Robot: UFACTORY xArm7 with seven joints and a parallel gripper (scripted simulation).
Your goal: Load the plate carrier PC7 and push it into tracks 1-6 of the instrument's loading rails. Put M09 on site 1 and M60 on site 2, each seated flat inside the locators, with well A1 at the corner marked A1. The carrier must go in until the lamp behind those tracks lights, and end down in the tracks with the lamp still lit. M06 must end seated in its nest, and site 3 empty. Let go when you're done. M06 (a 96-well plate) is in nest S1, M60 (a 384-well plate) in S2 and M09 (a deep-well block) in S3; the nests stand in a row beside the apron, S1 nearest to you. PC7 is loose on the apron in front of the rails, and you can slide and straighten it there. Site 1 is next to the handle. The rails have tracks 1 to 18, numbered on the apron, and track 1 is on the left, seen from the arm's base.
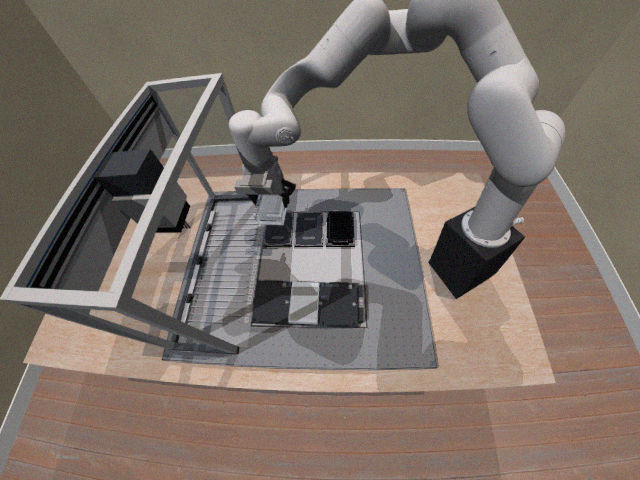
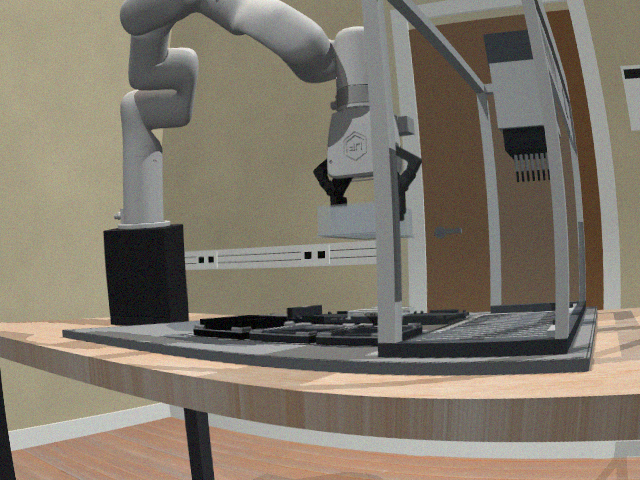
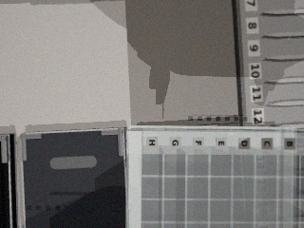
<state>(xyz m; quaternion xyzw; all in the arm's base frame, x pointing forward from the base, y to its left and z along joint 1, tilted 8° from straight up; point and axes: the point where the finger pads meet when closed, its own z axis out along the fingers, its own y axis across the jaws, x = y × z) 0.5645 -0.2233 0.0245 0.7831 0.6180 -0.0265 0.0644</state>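
Observation:
My gripper [image 2: 368, 204] is shut on M09 [image 2: 364, 221], a pale deep-well block, and holds it level, high above the deck. In the top view the block [image 1: 271, 209] hangs over the far nest of the row [image 1: 277, 235], by the rails. The wrist view shows its well grid with row letters [image 3: 214, 180]. The middle nest [image 1: 308, 229] looks empty; it also shows in the wrist view [image 3: 71, 176]. The nest nearest the arm's base holds a dark plate [image 1: 340, 227]. Carrier PC7 lies on the apron with a pale plate [image 1: 303, 304] on its middle site.
The loading rails [image 1: 224, 268] lie beside the apron, under a tall grey frame [image 1: 118, 206]. Track numbers [image 3: 256, 71] run along the apron edge. A frame post [image 2: 385, 170] stands in front of my gripper in the exterior view. The arm's black base [image 1: 475, 255] stands at the right.

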